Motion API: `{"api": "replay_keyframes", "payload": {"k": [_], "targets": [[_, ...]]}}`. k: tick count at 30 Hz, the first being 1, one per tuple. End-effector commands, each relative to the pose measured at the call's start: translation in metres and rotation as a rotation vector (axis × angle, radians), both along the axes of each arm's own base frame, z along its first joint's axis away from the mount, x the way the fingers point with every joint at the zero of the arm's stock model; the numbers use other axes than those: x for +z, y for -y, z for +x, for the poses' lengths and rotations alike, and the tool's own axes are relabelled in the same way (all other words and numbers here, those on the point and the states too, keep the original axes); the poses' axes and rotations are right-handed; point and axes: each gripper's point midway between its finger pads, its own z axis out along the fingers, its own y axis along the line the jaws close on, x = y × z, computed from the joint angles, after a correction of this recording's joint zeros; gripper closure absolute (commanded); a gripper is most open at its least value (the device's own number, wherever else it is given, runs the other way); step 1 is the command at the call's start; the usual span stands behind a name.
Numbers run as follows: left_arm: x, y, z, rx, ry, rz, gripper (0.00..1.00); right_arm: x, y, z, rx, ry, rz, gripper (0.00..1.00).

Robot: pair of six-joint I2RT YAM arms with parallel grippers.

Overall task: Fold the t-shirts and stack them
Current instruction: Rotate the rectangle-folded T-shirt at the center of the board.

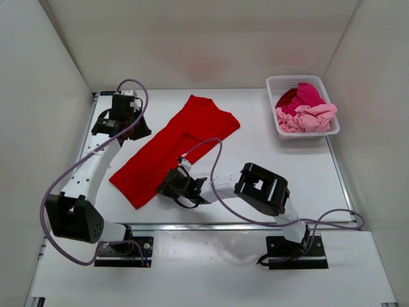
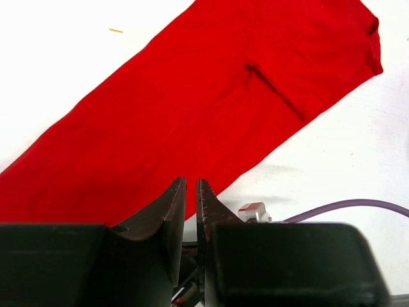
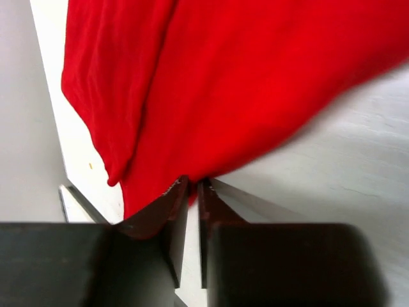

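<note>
Currently your red t-shirt (image 1: 172,150) lies on the worktop (image 1: 268,166) as a long, narrow band, folded lengthwise. It runs on a diagonal from the middle of the far edge toward the near-left corner. One short sleeve shows as a flap on its upper layer in the left wrist view (image 2: 211,109).

Your right tool (image 1: 165,185) sits at the shirt's long edge facing the near-right corner, toward the band's near end. In its own view (image 3: 190,185) the fingers are drawn close on that edge, with red cloth (image 3: 243,83) showing in the slit between the tips: it is pinching the shirt.

Your left tool (image 1: 142,130) stands near the far-left corner, just beside the shirt's other long edge. Its fingers (image 2: 190,185) are pressed almost together, leaving a thin slit with nothing visible in it.

In the far-right corner a white lattice basket (image 1: 305,133) holds a magenta t-shirt (image 1: 303,96) and a pale pink t-shirt (image 1: 310,118), both crumpled, well apart from the red one.
</note>
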Motion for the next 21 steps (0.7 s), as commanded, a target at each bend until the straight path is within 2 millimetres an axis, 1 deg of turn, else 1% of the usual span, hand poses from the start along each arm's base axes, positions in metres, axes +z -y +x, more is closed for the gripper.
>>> {"api": "replay_keyframes", "payload": {"k": [1,2,3,5,6,7,8,9,10,11,12,13,14,15,16,17,18,19,20,21], "targets": [[0.001,-0.001,-0.001,-0.012,0.006,0.011,0.76,-0.034,0.035,-0.002,-0.053,-0.05,-0.106,0.96],[0.0,0.001,-0.001,-0.023,0.003,0.013,0.76,-0.035,0.039,-0.006,-0.039,-0.046,-0.119,1.0],[-0.002,0.003,-0.001,-0.036,0.0,0.012,0.76,-0.034,0.044,-0.006,-0.046,-0.047,-0.12,1.0],[-0.011,0.01,-0.004,-0.06,-0.02,-0.006,0.75,-0.031,0.071,-0.015,-0.035,-0.032,-0.141,1.0],[-0.015,0.011,-0.004,-0.063,-0.025,-0.009,0.73,-0.013,0.077,-0.013,-0.038,-0.015,-0.105,1.0],[-0.021,0.014,-0.009,-0.076,-0.042,-0.007,0.72,-0.027,0.1,-0.022,-0.039,-0.027,-0.142,1.0],[-0.028,0.017,-0.012,-0.093,-0.056,-0.001,0.72,-0.029,0.122,-0.032,-0.029,-0.035,-0.165,1.0],[-0.031,0.019,-0.013,-0.106,-0.059,0.002,0.68,-0.013,0.135,-0.029,-0.041,-0.015,-0.151,1.0],[-0.04,0.021,-0.019,-0.119,-0.081,0.008,0.64,-0.028,0.159,-0.042,-0.026,-0.039,-0.189,1.0],[-0.047,0.025,-0.024,-0.139,-0.093,-0.008,0.62,-0.026,0.182,-0.048,-0.018,-0.055,-0.187,1.0],[-0.06,0.031,-0.027,-0.165,-0.121,-0.036,0.57,-0.028,0.206,-0.054,-0.032,-0.069,-0.195,0.99],[-0.063,0.03,-0.027,-0.164,-0.124,-0.045,0.53,-0.028,0.214,-0.06,-0.017,-0.085,-0.189,1.0],[-0.071,0.035,-0.03,-0.172,-0.145,-0.071,0.5,-0.028,0.231,-0.064,-0.021,-0.103,-0.185,0.99],[-0.074,0.036,-0.026,-0.173,-0.142,-0.084,0.47,-0.016,0.237,-0.063,-0.019,-0.08,-0.165,1.0],[-0.078,0.045,-0.025,-0.188,-0.138,-0.097,0.45,-0.016,0.253,-0.066,-0.026,-0.081,-0.175,1.0],[-0.078,0.046,-0.021,-0.182,-0.132,-0.101,0.44,-0.016,0.262,-0.068,-0.031,-0.089,-0.201,0.99],[-0.081,0.051,-0.016,-0.188,-0.133,-0.108,0.42,-0.007,0.265,-0.064,-0.041,-0.065,-0.189,1.0],[-0.08,0.061,-0.007,-0.198,-0.115,-0.126,0.4,-0.001,0.273,-0.058,-0.052,-0.052,-0.194,1.0],[-0.08,0.067,-0.004,-0.203,-0.114,-0.144,0.38,0.0,0.278,-0.058,-0.057,-0.063,-0.198,1.0],[-0.083,0.073,0.002,-0.206,-0.119,-0.172,0.37,0.001,0.287,-0.058,-0.066,-0.064,-0.209,1.0]]}}
